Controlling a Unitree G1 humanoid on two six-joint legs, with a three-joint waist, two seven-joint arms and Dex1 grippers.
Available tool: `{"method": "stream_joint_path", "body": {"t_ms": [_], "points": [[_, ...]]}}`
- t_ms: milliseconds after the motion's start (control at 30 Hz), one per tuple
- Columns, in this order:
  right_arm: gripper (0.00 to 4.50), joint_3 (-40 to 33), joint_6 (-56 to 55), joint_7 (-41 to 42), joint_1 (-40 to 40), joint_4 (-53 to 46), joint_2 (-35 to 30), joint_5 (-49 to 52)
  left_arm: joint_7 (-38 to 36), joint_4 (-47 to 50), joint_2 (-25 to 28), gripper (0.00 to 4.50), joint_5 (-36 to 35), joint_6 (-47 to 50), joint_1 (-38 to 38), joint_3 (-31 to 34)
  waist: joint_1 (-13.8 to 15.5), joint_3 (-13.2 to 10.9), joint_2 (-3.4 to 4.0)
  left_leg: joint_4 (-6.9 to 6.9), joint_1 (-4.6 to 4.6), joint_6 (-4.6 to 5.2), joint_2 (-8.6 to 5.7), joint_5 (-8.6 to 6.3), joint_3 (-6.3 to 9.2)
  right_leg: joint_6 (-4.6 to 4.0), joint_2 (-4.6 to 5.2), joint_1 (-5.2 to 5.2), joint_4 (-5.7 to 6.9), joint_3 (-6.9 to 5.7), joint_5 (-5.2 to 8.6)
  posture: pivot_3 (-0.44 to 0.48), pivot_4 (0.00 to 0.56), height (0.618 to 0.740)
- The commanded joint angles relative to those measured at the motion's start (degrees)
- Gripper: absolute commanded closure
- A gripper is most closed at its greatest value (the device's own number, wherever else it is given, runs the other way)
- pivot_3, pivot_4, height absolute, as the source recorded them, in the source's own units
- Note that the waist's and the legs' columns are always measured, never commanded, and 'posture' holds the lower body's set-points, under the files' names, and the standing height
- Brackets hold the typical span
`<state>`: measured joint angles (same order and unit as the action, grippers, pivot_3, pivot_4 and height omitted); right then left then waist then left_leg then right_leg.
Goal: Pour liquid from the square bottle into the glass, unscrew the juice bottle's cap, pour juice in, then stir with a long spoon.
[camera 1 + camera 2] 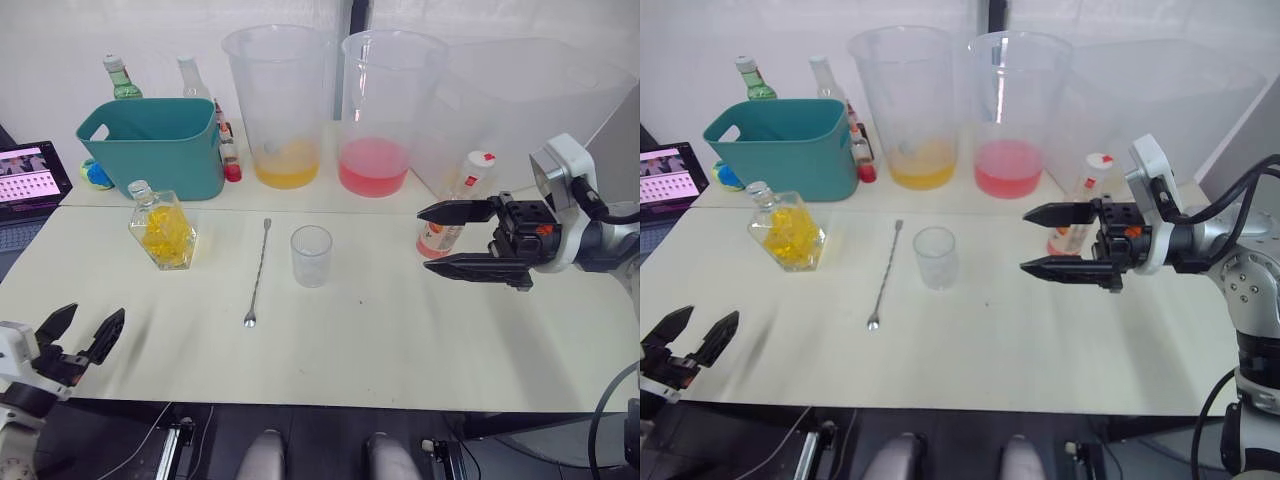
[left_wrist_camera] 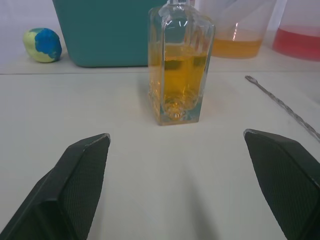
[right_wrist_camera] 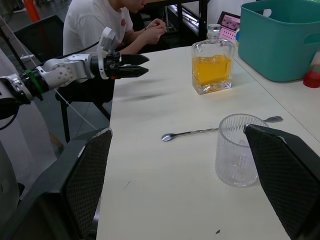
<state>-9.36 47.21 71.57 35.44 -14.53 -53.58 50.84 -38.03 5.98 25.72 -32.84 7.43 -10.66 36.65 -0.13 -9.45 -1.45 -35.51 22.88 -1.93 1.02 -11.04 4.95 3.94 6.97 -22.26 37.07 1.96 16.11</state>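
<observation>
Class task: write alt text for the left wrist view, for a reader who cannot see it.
The square bottle of yellow liquid stands upright on the pale table, ahead of the open left gripper. A teal tub stands behind it, with the long spoon lying nearby.

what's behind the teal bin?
Behind the teal bin, the necks of a green bottle and a clear bottle rise above its rim; their lower bodies are hidden by the bin.

no legible text; juice bottle [image 1: 452, 212] label print too small to read.
</observation>
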Motion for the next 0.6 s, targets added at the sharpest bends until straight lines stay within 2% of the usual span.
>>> {"method": "stream_joint_path", "body": {"t_ms": [33, 233, 467, 600], "points": [[0.04, -1.99, 0.56, -1.47, -0.64, -2.71, -0.36, 1.70, 5.08, 0.75, -1.09, 0.00, 4.25, -2.74, 4.52, -3.79, -0.04, 0.01, -0.04, -0.07, 0.03, 0.01, 0.00, -0.01, 0.00, 0.00, 0.00, 0.00, 0.01, 0.00, 0.00, 0.000, 0.150, 0.740], [0.04, -5.79, 1.16, -3.51, -5.16, -5.68, -1.69, 2.45, 11.26, -4.43, -4.50, 0.00, 8.74, -3.87, 13.35, -9.86, -0.06, 0.02, -0.04, -0.33, 0.12, 0.12, -0.01, -0.09, 0.00, 0.03, -0.02, 0.00, 0.04, 0.00, -0.01, 0.000, 0.150, 0.740], [0.04, -9.84, 1.55, -5.76, -9.80, -8.27, -3.41, 4.06, 16.07, -12.29, -5.49, 0.00, 10.54, -6.01, 19.92, -10.36, -0.42, 0.01, -0.05, -0.35, 0.13, 0.17, 0.00, -0.11, 0.01, 0.04, -0.03, 0.00, 0.05, 0.00, -0.02, 0.000, 0.150, 0.740], [0.04, -10.00, 0.32, -6.92, -10.80, -8.66, -3.77, 2.79, 17.92, -12.92, -6.28, 0.00, 12.80, -8.22, 21.79, -12.65, -0.48, 0.01, -0.06, -0.38, 0.17, 0.17, -0.02, -0.11, 0.01, 0.05, -0.03, 0.00, 0.03, 0.00, -0.02, 0.000, 0.150, 0.740]]}}
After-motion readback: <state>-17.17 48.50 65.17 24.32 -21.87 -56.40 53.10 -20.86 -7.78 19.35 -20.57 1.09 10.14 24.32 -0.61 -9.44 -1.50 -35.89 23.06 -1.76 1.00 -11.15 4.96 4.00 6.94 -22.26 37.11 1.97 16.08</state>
